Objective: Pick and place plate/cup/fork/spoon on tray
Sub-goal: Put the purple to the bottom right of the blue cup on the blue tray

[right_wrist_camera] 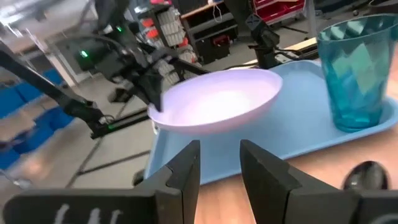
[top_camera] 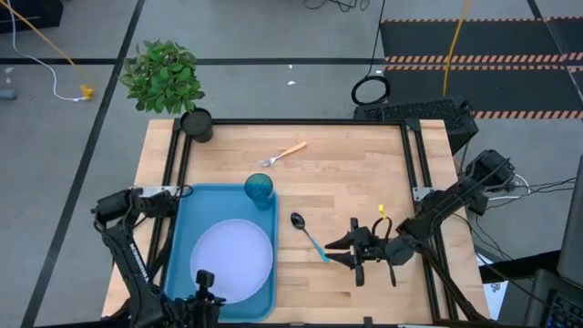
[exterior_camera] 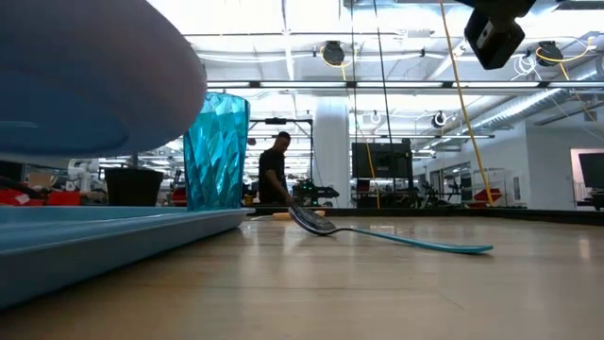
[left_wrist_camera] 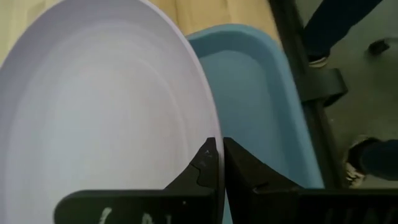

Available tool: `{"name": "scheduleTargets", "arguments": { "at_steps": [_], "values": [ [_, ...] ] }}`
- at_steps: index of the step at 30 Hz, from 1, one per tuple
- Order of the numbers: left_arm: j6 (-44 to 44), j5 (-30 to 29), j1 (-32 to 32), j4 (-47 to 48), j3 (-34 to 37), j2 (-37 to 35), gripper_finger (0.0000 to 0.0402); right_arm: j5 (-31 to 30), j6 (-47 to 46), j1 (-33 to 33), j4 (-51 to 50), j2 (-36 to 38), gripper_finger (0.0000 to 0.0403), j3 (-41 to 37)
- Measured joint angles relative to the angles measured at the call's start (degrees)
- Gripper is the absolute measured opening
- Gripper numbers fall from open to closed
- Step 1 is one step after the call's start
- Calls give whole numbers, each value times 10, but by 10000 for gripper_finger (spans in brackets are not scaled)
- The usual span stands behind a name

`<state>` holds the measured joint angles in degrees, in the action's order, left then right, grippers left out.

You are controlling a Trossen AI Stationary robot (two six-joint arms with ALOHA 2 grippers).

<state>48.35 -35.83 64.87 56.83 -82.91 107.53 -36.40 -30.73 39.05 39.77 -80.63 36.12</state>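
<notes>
Even overhead light fills the room, with ceiling lamps glaring white in the low view. There the plate (exterior_camera: 94, 76) looms as a soft blur and the near table (exterior_camera: 377, 293) is out of focus. The right wrist view's background is smeared; shadows are faint.

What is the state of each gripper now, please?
Left gripper: closed on the rim of the plate, over the tray.
Right gripper: open, holding nothing, beside the spoon.
</notes>
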Motion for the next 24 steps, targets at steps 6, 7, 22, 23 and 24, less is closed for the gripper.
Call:
{"name": "scheduleTargets", "arguments": {
  "at_steps": [6, 7, 22, 23, 24],
  "values": [
    [3, 25, -6, -1, 45, 0, 7, -6, -16, 12, 45, -22, 104, 0],
    [9, 29, -6, -1, 53, 0, 7, -13, -13, 17, 59, -24, 104, 0],
    [1, 47, -40, -95, 153, 0, 11, -28, 30, 28, 118, -23, 104, 0],
    [-5, 46, -42, -106, 159, 0, 13, -28, 31, 28, 118, -23, 104, 0],
    [-8, 45, -44, -112, 163, 0, 14, -28, 31, 28, 118, -23, 104, 0]
  ]
}}
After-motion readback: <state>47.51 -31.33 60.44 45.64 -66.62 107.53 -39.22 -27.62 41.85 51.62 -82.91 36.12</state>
